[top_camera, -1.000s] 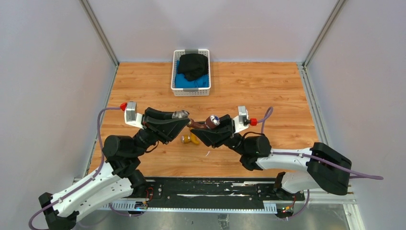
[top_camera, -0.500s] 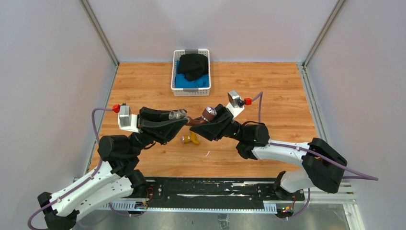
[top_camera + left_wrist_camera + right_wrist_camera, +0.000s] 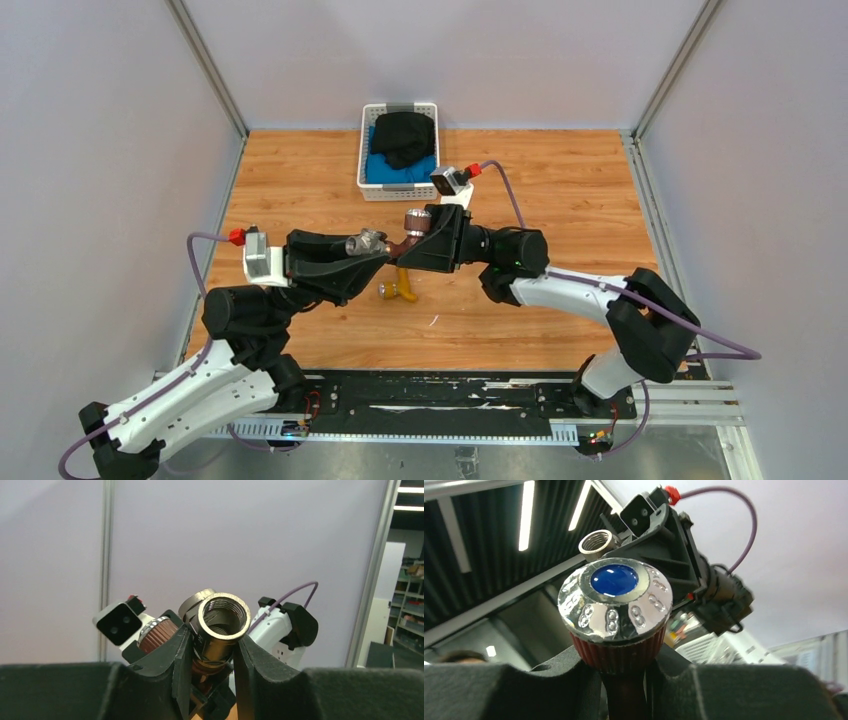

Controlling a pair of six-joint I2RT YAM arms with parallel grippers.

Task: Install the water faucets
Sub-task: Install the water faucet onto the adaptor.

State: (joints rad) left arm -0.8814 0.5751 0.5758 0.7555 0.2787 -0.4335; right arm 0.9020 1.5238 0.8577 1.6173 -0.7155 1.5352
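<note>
Step in hand: mating two parts in mid-air over the light wooden table. The left gripper has its fingers clamped on a short grey metal fitting w/ a threaded open bore, open end toward its wrist cam. The right gripper is closed tight on the stem of the dark reddish-brown metal faucet w/ a silvery, blue-capped round knob, just below the knob. In the top view the two parts meet btwn the grippers. Can't tell whether the threads have caught, since the fingers hide the joint. The brass-yellow metal faucet w/ angled spout lies on the table just below the held pair, untouched, so the task looks to be in its first half.

Next move, as I judge it: line up the brown faucet's end & the fitting's bore, then turn one vs the other w/o cross-threading. The left side should act as a firm counter-grip. Right wrist rotation may run out, so a regrasp is likely.

Room: the work is near table centre, well off the side walls & the near rail. The right wrist cam & its purple cable sit close to the near rim of the white plastic basket of black & blue cloth, so watch that side when rotating. There is open wood to the right. If a part drops, it lands by the brass one.
</note>
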